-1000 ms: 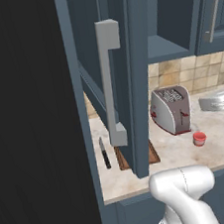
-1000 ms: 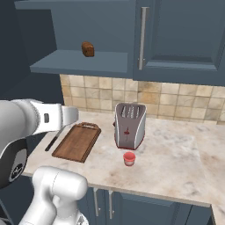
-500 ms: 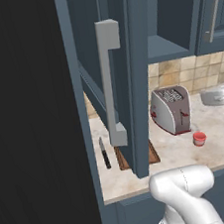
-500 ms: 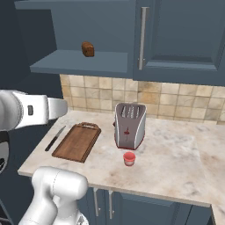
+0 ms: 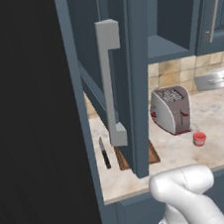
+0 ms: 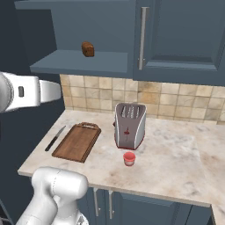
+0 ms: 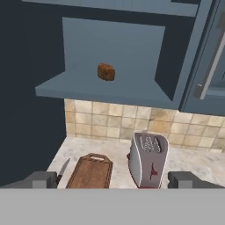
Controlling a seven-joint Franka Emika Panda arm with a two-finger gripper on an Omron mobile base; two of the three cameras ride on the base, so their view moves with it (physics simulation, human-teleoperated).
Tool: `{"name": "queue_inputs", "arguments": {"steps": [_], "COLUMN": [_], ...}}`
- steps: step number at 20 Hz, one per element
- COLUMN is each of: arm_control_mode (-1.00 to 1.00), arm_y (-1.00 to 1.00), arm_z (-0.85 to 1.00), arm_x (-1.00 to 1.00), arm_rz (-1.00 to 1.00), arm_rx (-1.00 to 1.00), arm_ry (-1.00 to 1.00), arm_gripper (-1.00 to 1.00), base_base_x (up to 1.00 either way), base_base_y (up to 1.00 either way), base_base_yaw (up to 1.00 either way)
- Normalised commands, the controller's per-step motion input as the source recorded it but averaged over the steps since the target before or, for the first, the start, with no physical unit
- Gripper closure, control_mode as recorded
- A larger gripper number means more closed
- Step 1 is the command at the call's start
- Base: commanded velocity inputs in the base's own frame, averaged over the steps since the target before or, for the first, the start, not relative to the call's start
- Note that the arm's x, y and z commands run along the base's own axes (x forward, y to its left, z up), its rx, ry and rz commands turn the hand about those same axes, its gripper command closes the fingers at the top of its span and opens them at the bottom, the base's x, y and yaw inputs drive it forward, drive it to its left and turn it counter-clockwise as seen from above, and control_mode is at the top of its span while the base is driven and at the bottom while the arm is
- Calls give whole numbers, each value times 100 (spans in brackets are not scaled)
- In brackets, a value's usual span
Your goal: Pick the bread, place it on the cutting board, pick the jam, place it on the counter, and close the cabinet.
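Forearm withdrawn leftward since earlier frame. Gripper [image 7: 112,179] jaws wide, empty. Bread [image 7: 106,71] on cabinet [image 7: 118,90] shelf, above and ahead of jaws, well apart.

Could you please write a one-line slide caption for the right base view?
Bread on the open cabinet shelf; cutting board, knife, toaster and jam on the counter.

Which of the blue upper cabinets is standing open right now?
The cabinet above the cutting board, its door swung out, bread on the shelf. The neighbouring cabinet above the toaster is shut.
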Motion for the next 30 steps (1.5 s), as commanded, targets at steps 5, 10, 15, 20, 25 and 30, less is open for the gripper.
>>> {"name": "queue_inputs", "arguments": {"steps": [5,10,15,20,25,30], "arm_control_mode": [-100,-100,-100,-100,-100,-100], "arm_y": [12,17,9,0,4,2], "arm_z": [31,32,8,0,-4,-8], "arm_x": [5,8,11,15,23,28], "arm_rz": [0,0,0,0,0,0], "arm_rx": [1,2,1,0,0,0], "arm_ry": [3,6,2,0,-1,-2], "arm_gripper": [-100,-100,-100,-100,-100,-100], "base_base_x": [0,0,0,0,0,0], "base_base_y": [0,0,0,0,0,0], "base_base_yaw": [0,0,0,0,0,0]}}
